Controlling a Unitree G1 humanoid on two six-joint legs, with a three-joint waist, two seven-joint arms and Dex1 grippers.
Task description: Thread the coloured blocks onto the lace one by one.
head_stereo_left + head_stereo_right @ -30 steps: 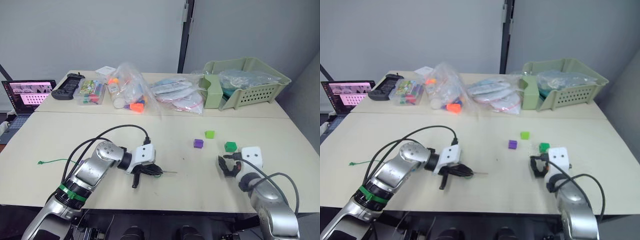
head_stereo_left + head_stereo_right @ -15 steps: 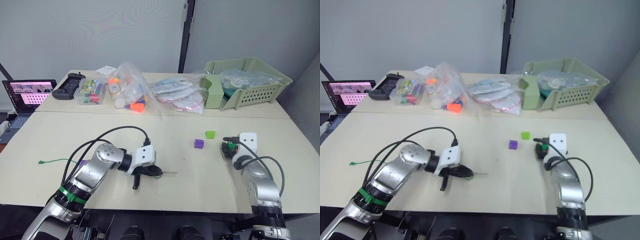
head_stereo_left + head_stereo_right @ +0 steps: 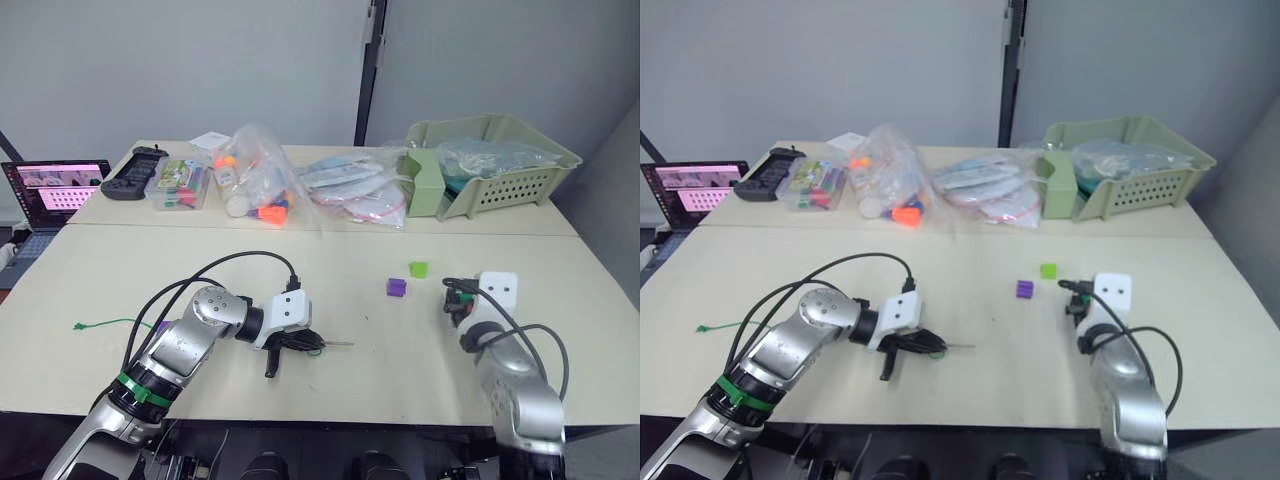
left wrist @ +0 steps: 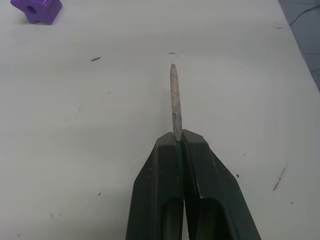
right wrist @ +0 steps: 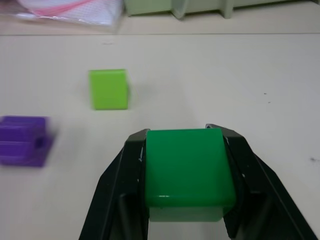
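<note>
My left gripper (image 4: 181, 142) is shut on the lace, and the lace's stiff pale tip (image 4: 173, 95) sticks out past the fingertips just above the table. In the left eye view that gripper (image 3: 298, 345) rests at the table's front centre, and the thin green lace (image 3: 100, 323) trails off to the left. My right gripper (image 5: 184, 137) is shut on a dark green block (image 5: 187, 167) and stands at the front right (image 3: 455, 300). A purple block (image 3: 396, 287) and a lime green block (image 3: 419, 269) lie on the table just left of the right gripper.
A pale green basket (image 3: 500, 160) stands at the back right. Clear plastic bags of toys (image 3: 260, 185) lie along the back. A black controller (image 3: 135, 172) and an open laptop (image 3: 55, 190) are at the far left.
My right gripper went forward to the dark green block, shut on it and drew back slightly with it. The left arm has stayed put.
</note>
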